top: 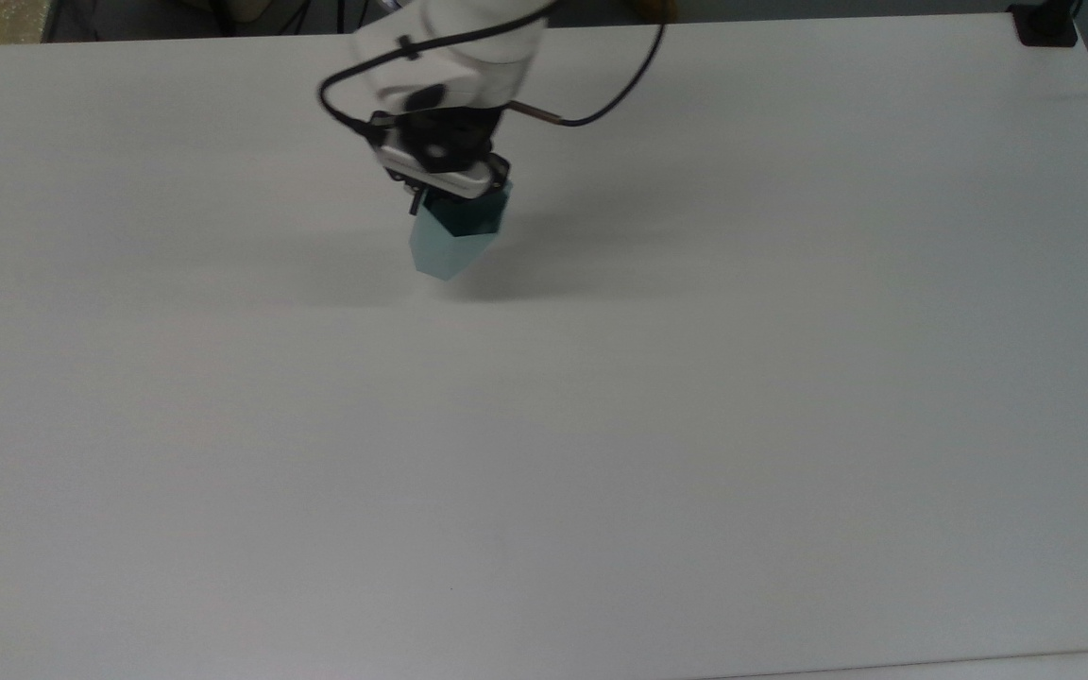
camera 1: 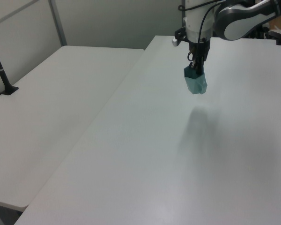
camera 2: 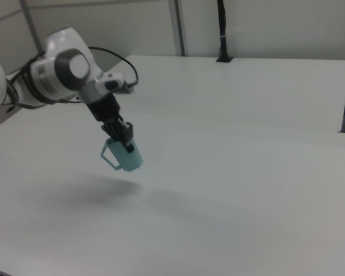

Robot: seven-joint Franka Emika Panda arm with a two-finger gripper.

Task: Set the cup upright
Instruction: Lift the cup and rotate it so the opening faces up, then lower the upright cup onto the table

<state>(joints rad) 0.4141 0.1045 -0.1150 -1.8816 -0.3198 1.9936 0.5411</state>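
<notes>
Cup [camera 2: 124, 157]: I see it off the table [camera 2: 247, 190], axis approx. vertical, slightly tilted, base down. Gripper [camera 2: 122, 138] clamped on its rim.

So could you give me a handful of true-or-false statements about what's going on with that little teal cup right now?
1. The small pale teal plastic cup hangs in the air, clear of the white table. True.
2. The tool grips the cup at its rim end. True.
3. The cup lies on its side on the table. False: it is held aloft, base pointing down and somewhat tilted, with its shadow on the table below.
4. A second cup stands beside it. False: the teal cup is the one cup there.
5. In the right view, a thin handle loop sticks out on the cup's left. True.
</notes>
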